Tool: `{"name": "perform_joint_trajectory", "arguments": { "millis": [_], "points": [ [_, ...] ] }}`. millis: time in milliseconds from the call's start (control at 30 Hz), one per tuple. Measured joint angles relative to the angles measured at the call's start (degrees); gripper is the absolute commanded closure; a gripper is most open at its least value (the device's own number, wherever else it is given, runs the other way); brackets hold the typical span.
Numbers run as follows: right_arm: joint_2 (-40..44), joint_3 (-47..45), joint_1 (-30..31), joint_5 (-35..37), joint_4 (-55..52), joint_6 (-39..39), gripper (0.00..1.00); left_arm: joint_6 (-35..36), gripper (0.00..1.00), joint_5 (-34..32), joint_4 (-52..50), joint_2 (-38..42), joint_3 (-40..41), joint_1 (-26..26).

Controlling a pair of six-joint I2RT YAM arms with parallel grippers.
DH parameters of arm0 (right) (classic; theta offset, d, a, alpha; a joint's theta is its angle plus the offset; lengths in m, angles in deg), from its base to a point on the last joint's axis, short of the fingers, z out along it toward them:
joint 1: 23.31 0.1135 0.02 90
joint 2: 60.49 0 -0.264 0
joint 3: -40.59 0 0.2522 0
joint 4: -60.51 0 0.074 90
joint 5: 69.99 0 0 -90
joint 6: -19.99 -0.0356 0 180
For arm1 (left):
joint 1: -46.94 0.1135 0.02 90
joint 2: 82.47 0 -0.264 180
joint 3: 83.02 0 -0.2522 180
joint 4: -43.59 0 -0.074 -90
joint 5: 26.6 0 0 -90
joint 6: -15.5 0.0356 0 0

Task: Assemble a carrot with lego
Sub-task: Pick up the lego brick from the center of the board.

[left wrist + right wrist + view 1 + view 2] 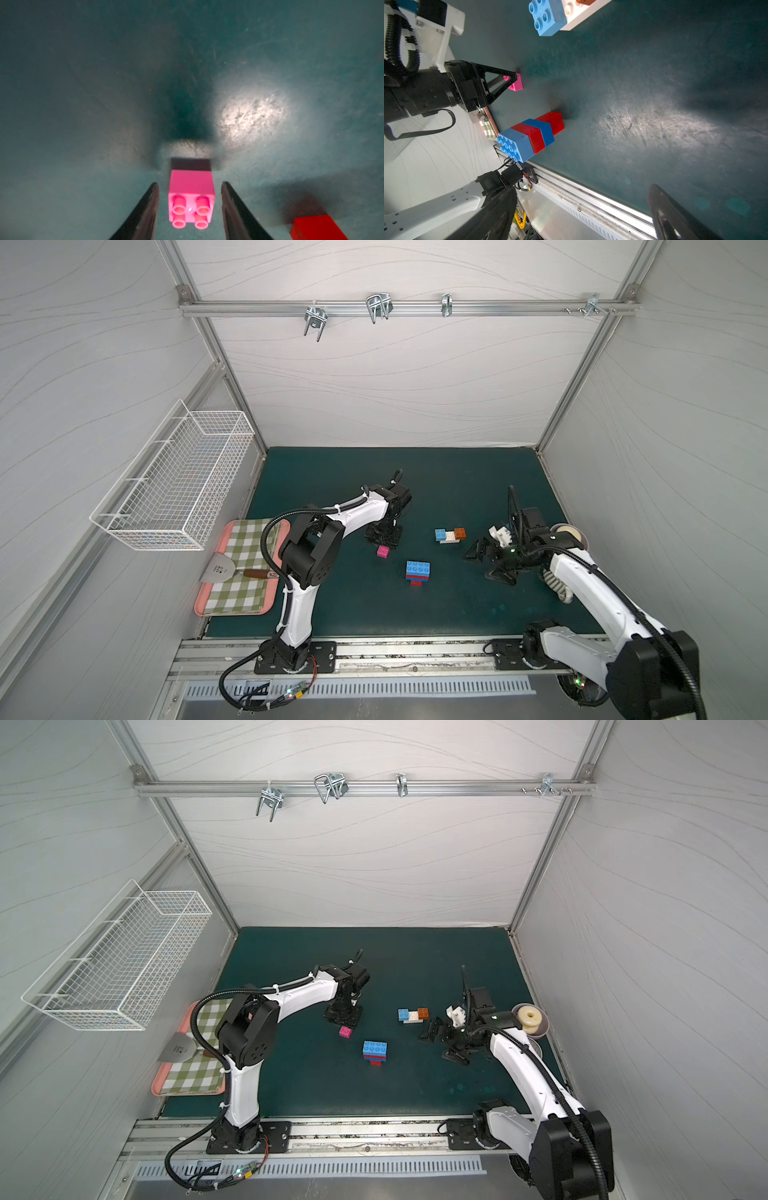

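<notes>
Leftmost, the left gripper (384,544) points down at the green mat (457,489), left of its middle. Its fingers (145,212) stand astride a pink brick (191,199), small and square with four studs up. A thin gap shows at each side, so the claw is released and grasps nothing. Right of it, nearer the front rail (374,645), stands the carrot body (417,571). It is a light-blue oblong brick with eight studs on top, then a red layer, a blue layer and a narrow red tip. Its long axis is upright, tip down on the mat. Further right and further back lies the carrot top (449,536), a white bar (449,540) flat on the mat with its long axis across the table. A light-blue brick (440,534) sits on its left end and an orange brick (459,533) on its right, studs up. Rightmost, the right gripper (478,565) sits near that piece, its claw released, spread wide with nothing between
</notes>
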Motion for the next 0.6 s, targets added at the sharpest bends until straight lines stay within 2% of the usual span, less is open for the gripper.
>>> {"name": "perform_joint_trajectory", "arguments": {
  "millis": [133,333,600],
  "points": [
    [-0.35,0.00,0.00,0.00,0.02,0.00,0.01,-0.57,0.51,0.15,0.22,0.04,2.23,0.00],
    [-0.66,0.11,0.00,0.00,0.00,0.00,0.01,-1.51,0.57,0.31,0.59,0.63,2.89,0.00],
    [-0.66,0.24,-0.04,-0.02,0.00,0.42,0.01,-2.51,0.56,0.15,0.61,0.90,2.91,-0.46]
  ]
}}
